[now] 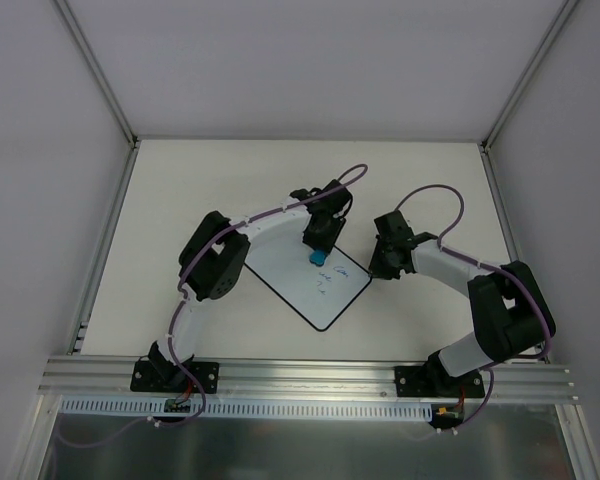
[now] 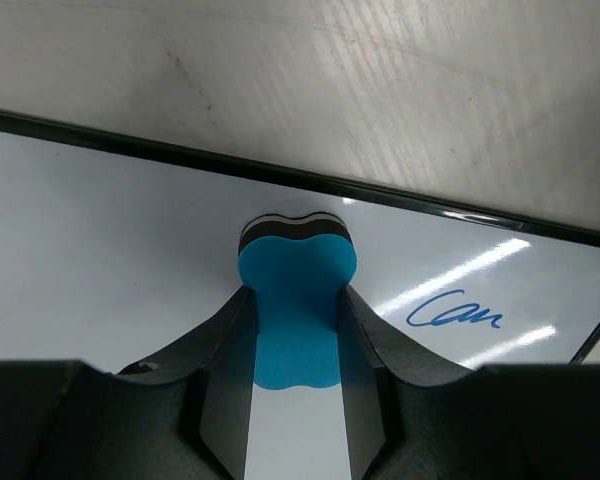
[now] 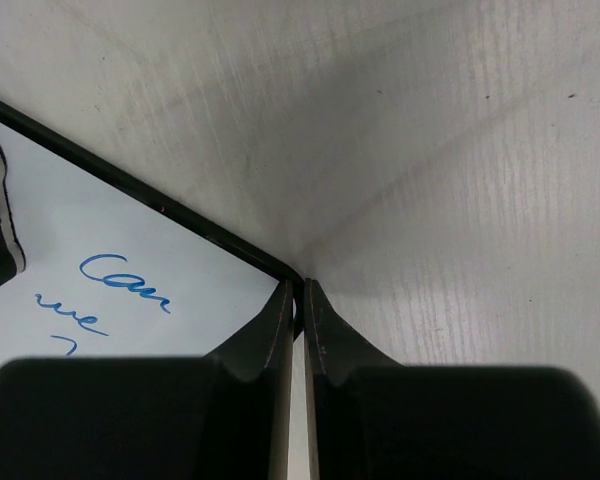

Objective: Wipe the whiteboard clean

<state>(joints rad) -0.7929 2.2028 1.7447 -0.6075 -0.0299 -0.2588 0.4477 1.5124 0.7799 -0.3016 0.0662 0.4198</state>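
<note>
The whiteboard (image 1: 298, 298) lies flat on the bench (image 1: 210, 180), turned a bit, between the two arms. It has blue writing (image 2: 455, 312) near one corner.

The left claw (image 2: 295, 295) is closed on a small blue eraser (image 2: 298, 262). The eraser's end seems to touch the board near its far edge, just beside the writing.

The right claw (image 3: 301, 288) is squeezed closed, with its tips right at a corner of the board. I cannot tell if it pinches the rim or only pushes on it.

The board looks thin, light, stiff and smooth, so I think it will slide when it is rubbed. A good place to hold it is a corner or the rim, away from the writing. The eraser looks soft, so it can be pressed flat.
</note>
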